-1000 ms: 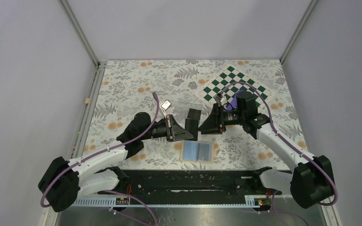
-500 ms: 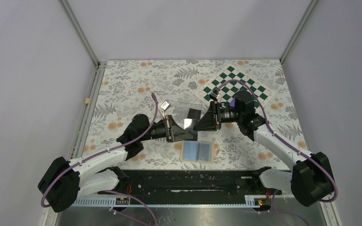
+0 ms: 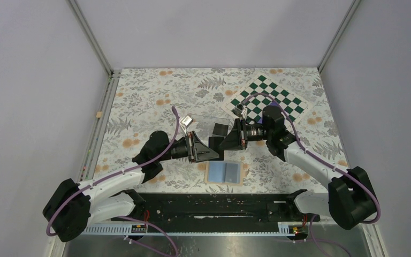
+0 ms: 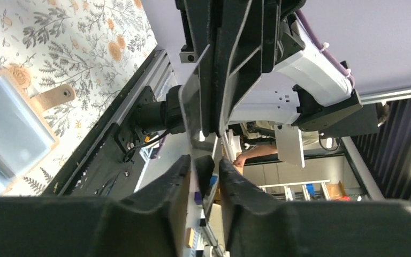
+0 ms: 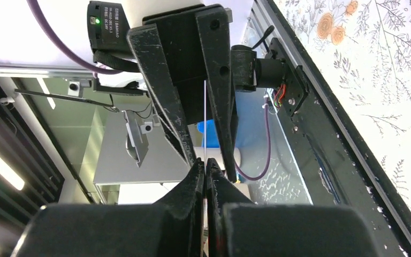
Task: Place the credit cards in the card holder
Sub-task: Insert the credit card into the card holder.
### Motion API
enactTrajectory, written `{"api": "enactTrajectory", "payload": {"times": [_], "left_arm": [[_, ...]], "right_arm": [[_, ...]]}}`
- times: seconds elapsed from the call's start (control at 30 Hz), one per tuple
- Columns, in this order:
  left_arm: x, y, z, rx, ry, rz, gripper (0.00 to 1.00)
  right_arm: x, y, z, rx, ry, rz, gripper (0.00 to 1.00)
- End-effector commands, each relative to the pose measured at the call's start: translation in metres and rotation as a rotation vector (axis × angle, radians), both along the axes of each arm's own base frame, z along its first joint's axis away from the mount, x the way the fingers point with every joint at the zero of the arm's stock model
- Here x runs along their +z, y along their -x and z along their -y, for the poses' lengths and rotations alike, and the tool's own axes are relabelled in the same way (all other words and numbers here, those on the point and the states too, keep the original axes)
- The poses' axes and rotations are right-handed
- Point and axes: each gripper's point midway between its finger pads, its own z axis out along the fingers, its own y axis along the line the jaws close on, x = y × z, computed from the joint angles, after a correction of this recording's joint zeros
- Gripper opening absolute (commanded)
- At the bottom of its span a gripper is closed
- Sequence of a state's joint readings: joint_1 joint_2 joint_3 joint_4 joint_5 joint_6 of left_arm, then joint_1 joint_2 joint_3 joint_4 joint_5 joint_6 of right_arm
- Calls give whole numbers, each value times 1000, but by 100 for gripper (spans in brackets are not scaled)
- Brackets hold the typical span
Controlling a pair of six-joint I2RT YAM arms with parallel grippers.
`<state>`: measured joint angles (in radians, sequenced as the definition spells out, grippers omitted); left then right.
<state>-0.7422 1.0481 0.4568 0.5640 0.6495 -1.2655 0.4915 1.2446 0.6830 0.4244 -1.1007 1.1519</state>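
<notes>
The card holder (image 3: pixel 224 172) lies open on the floral table near the front, blue-grey inside up, and it also shows at the left edge of the left wrist view (image 4: pixel 10 126). Above it the two grippers meet tip to tip. My right gripper (image 5: pixel 205 163) is shut on a thin credit card (image 5: pixel 205 107), seen edge-on. The same card shows as a shiny grey sheet (image 4: pixel 191 107) running down between the fingers of my left gripper (image 4: pixel 206 163), whose jaws stand slightly apart around it. In the top view most of the card shows as a black rectangle between the tips of the left gripper (image 3: pixel 215 151) and right gripper (image 3: pixel 223 143).
A clear plastic box (image 3: pixel 206 122) with a dark stack (image 3: pixel 220 129) in it stands just behind the grippers. A green-and-white chequered mat (image 3: pixel 267 96) lies at the back right. A black rail (image 3: pixel 214 206) runs along the near edge.
The right gripper has moved left to the left gripper's tips and closed on the card. The left jaws, shut on it before, have eased apart.
</notes>
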Motion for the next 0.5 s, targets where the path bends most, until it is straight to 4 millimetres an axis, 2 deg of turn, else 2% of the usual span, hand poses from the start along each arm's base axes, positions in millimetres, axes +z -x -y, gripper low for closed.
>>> {"api": "enactTrajectory", "payload": {"times": [0.0, 0.07, 0.13, 0.17, 0.27, 0.37, 0.47], "left_arm": [[0, -1, -4, 31, -9, 47, 37], [-14, -9, -9, 94, -79, 37, 42], [-38, -21, -19, 172, -200, 11, 47], [-60, -23, -28, 201, -303, -35, 48], [-98, -32, -47, 248, -509, -82, 48], [-118, -34, -49, 225, -595, -115, 48], [-138, -35, -45, 193, -641, -164, 45]], "right_arm": [[-7, 7, 0, 23, 35, 76, 0], [-25, 4, 5, -15, 121, 102, 0], [-45, -2, 12, -75, 211, 134, 0], [-58, -5, 18, -105, 264, 132, 0], [-90, -16, 31, -166, 360, 108, 0], [-124, -24, 43, -207, 418, 48, 0], [-142, -37, 45, -247, 433, 53, 0]]}}
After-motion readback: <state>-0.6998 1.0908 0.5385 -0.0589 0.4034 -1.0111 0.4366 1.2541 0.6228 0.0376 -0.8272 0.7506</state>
